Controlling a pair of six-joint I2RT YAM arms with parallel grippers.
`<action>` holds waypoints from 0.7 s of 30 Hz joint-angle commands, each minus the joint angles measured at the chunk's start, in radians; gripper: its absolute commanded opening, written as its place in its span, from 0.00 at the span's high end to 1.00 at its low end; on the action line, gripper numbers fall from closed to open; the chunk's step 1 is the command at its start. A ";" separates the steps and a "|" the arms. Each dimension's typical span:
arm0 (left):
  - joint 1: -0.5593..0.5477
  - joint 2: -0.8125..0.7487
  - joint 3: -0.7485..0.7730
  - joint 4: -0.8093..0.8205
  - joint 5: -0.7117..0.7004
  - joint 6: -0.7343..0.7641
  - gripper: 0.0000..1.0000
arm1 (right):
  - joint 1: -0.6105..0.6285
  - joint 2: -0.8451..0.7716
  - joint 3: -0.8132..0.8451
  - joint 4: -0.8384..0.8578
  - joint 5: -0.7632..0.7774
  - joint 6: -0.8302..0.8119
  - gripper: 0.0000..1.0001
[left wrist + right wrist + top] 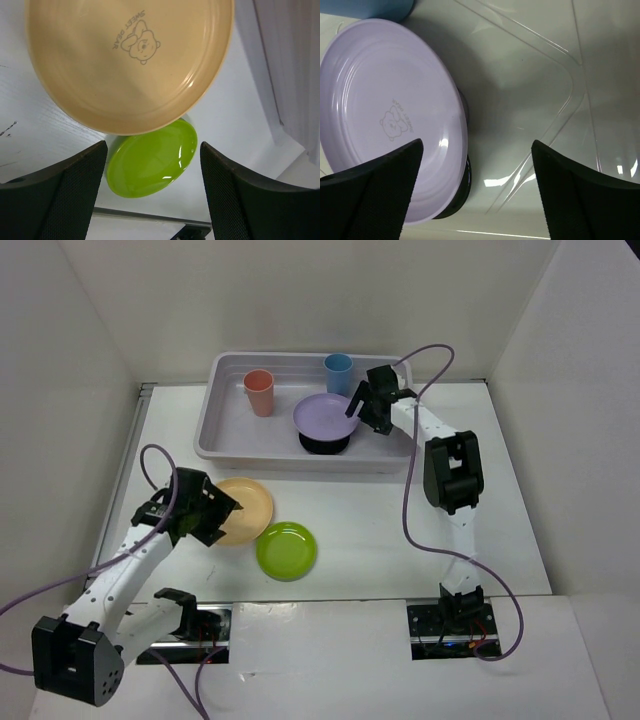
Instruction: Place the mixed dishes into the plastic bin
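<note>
Mesh-textured black fingers point(55, 200) frame both wrist views. Our left gripper point(152, 160) gapes empty above the white table point(380, 530), and our right gripper point(476, 160) gapes empty inside the plastic bin point(228, 425), a shallow, smooth tub with rounded corners. We see the pale orange plate point(125, 60), round and bear-printed, on the table, its edge meeting the glossy lime green plate point(287, 550). In the bin, the ridged lilac plate point(325, 412) rests tilted on a small black bowl point(325, 444), and the coral-red cup point(260, 393) and blue cup point(338, 372) stand upright behind.

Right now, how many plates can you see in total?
3. The pale orange plate and the lime green plate are out on the table; the lilac plate rests on the black bowl inside the plastic bin. Others could be hidden beneath.
</note>
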 commanded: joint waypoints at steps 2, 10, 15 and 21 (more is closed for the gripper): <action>-0.009 0.018 -0.019 -0.026 -0.003 -0.046 0.18 | -0.008 -0.041 0.054 0.013 0.000 -0.012 0.05; -0.009 0.045 -0.117 0.009 0.053 -0.110 0.28 | -0.008 -0.144 0.042 0.032 -0.009 -0.021 0.04; -0.009 0.081 -0.126 0.000 0.053 -0.110 0.28 | -0.017 -0.200 0.023 0.032 -0.009 -0.021 0.00; -0.009 0.139 -0.148 0.066 0.044 -0.110 0.29 | -0.026 -0.288 -0.022 0.061 -0.019 -0.021 0.00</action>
